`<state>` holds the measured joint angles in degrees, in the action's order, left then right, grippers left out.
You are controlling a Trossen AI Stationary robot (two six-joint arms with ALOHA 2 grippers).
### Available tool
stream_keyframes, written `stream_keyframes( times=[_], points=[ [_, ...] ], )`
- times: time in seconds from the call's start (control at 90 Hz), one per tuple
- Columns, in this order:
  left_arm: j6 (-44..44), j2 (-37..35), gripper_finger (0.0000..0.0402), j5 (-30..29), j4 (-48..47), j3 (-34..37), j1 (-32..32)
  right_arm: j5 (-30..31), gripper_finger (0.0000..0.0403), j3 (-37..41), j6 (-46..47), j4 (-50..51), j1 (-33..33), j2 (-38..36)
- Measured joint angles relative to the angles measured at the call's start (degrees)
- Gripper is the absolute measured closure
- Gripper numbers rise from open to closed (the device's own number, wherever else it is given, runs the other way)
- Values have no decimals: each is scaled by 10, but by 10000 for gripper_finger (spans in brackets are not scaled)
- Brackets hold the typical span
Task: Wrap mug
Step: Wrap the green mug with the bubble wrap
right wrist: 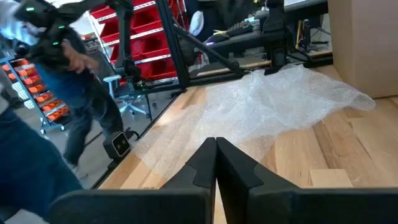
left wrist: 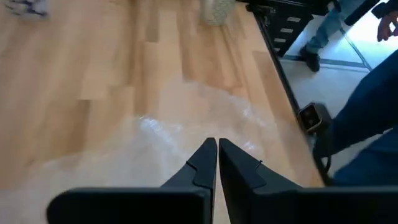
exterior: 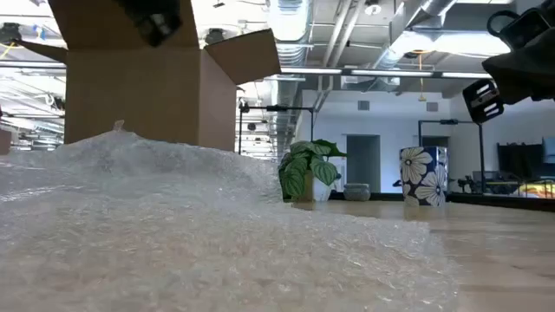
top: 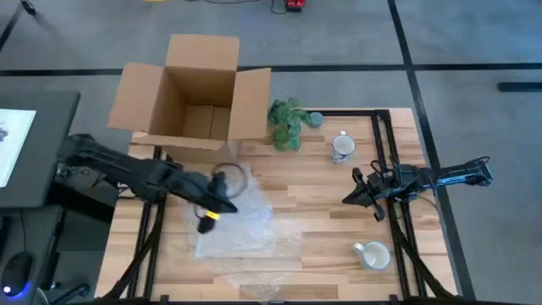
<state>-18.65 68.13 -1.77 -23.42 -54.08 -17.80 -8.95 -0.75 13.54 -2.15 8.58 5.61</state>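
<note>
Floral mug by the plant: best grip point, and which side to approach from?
Judging by its pose, grip the floral mug across its rim from above: it stands upright with its mouth open. The right hand is nearest; the plant stands on the mug's far side.

Both arms matte black w/ jointed links; left tool has yellow-orange band near tip.
</note>
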Motion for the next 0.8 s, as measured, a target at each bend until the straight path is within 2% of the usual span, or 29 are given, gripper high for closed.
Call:
stream_keyframes(
  times=[0.2,0.378,0.611,0.689,0.8],
  points=[
    [-77,155,394,-4,5,-103,2,0,403,0,0,0,0,0],
    [-100,239,340,-4,-1,-164,21,0,403,0,0,0,0,0],
    [-76,297,239,-6,-57,-178,40,0,403,0,0,0,0,0],
    [-51,320,221,-10,-90,-178,40,0,403,0,0,0,0,0],
    [-64,346,215,-65,-129,-178,36,0,403,0,0,0,0,0]
  ],
)
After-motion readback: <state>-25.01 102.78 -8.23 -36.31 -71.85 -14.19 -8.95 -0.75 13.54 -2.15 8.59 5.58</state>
